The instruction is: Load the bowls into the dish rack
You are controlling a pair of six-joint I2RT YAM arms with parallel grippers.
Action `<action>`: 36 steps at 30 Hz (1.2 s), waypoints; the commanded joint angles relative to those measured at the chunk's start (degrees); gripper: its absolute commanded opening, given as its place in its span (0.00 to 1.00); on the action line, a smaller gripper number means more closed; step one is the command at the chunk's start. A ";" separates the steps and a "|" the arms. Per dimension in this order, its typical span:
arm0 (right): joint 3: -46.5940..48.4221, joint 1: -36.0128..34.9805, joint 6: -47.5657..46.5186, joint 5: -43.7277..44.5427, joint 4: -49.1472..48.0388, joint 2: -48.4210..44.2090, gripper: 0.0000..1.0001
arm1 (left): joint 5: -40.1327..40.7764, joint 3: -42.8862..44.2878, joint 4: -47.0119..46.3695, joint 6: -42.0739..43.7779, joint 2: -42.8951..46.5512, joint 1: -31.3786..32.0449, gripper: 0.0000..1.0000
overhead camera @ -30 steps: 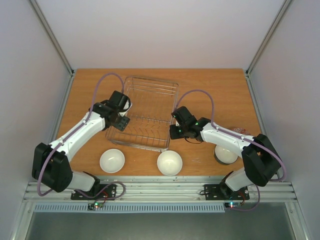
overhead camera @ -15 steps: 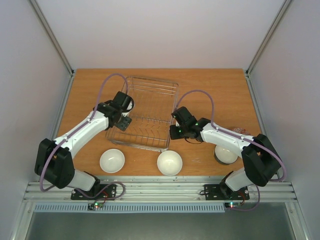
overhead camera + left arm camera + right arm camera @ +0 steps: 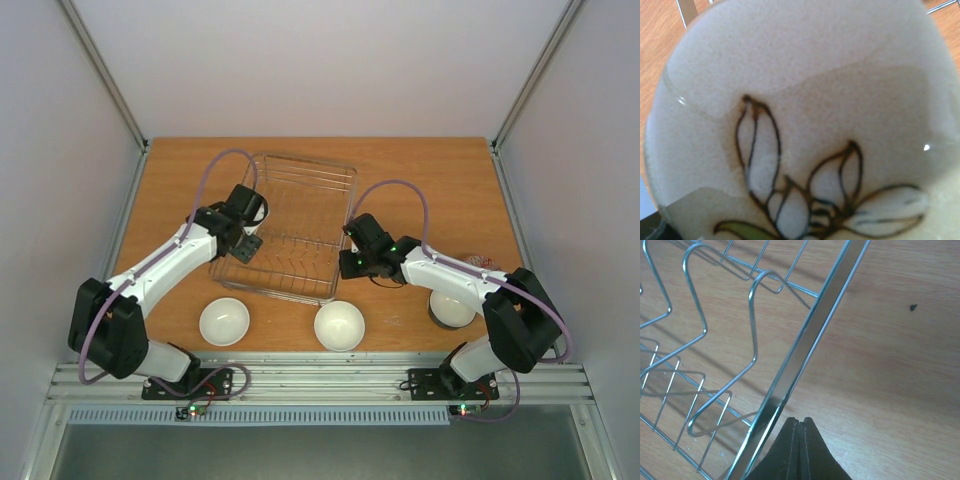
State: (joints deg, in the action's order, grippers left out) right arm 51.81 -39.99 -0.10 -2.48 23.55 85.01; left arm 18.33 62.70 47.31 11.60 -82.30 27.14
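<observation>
1. The left gripper [image 3: 250, 228] hangs at the left rim of the dish rack [image 3: 300, 158], grasping the sprig bowl [image 3: 800, 100]. The bowl fills the left wrist view and hides the fingers.
2. The right gripper [image 3: 800, 437] is clenched on nothing, its tips just beside the rack's right rail, probably steadying it.
3. To seat the bowl well, carry it clear over the rim, tip it on edge and lower it between 2 tines. Let go only once the wires bear it.
4. A white bowl [image 3: 224, 321] and a second white bowl [image 3: 339, 325] wait on the table near the rack's front. A third bowl [image 3: 452, 310] sits partly under the right forearm.
</observation>
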 commanded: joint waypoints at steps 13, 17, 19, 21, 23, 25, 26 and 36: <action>-0.68 -0.39 0.01 0.86 -0.96 -0.81 0.01 | -0.28 -5.98 5.51 3.95 1.50 1.15 0.44; -0.66 -0.39 0.01 0.90 -1.05 -0.81 0.01 | -0.05 -6.34 5.32 4.27 2.18 1.41 0.80; -0.66 -0.40 0.01 0.90 -1.05 -0.81 0.01 | -0.31 -6.64 5.20 4.38 2.74 1.43 0.89; -0.75 -0.36 0.01 0.91 -1.05 -0.80 0.01 | -1.38 -6.84 5.36 4.52 3.29 1.43 0.95; -0.75 -0.40 0.01 0.95 -1.14 -0.80 0.01 | -2.80 -6.97 5.51 4.58 3.77 1.43 0.96; -0.84 -0.44 0.01 0.98 -1.09 -0.90 0.01 | -3.48 -7.21 5.45 4.41 4.19 1.43 0.99; -0.87 -0.41 0.01 1.04 -1.06 -0.96 0.01 | -3.67 -7.31 5.36 4.40 4.60 1.43 0.99; -0.82 -0.43 1.95 6.05 3.07 -7.40 0.01 | -8.50 -7.22 2.28 3.70 13.06 1.43 0.99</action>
State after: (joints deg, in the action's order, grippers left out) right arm 50.96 -39.99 1.04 -0.34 24.01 82.87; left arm 13.13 55.37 51.77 15.68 -74.32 28.36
